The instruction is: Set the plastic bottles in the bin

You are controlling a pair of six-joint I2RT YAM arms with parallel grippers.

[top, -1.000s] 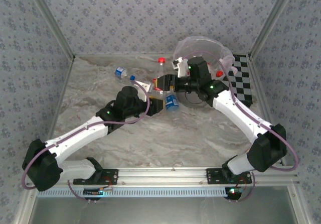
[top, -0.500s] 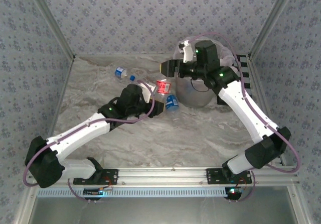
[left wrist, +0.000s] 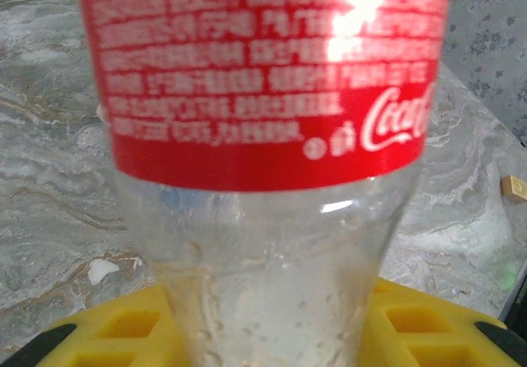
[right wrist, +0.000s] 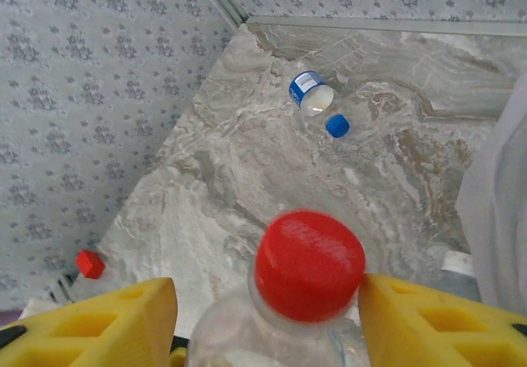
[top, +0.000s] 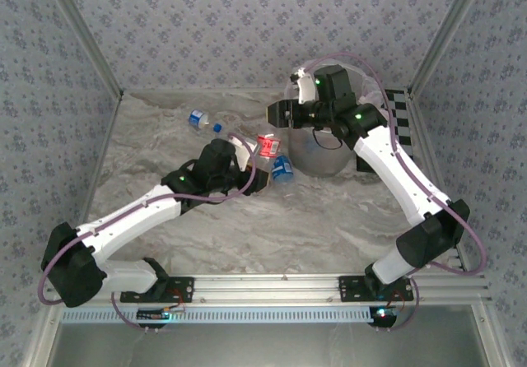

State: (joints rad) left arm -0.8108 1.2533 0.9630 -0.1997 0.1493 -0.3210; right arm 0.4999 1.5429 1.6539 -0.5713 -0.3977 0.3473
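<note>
Left pincer (left wrist: 268, 334) clamps red-label bottle (left wrist: 263, 95) by its clear part, right pincer (right wrist: 268, 326) grips red-cap bottle (right wrist: 309, 260) on the body; both likely light, thin-walled, slick, so hold mid-body, gently.

Colour key. Red-labelled bottle (left wrist: 263, 95): clear body, red band with white lettering. Red-capped bottle (right wrist: 309, 264): clear body, plain red cap. Blue-labelled bottle (right wrist: 311, 91): clear, with a blue-and-white label and a blue cap (right wrist: 337, 125). Left gripper (left wrist: 263, 326) and right gripper (right wrist: 268, 322): yellow fingers (right wrist: 99, 322). Bin (top: 317, 161): translucent grey. Table (top: 247, 227): grey-beige marble veining. Walls (top: 247, 30): pale blue-grey, repeating floral motif. Checkerboard (top: 401, 112): black and white squares. Arms (top: 140, 215): white and black, with purple cables (top: 346, 55).
</note>
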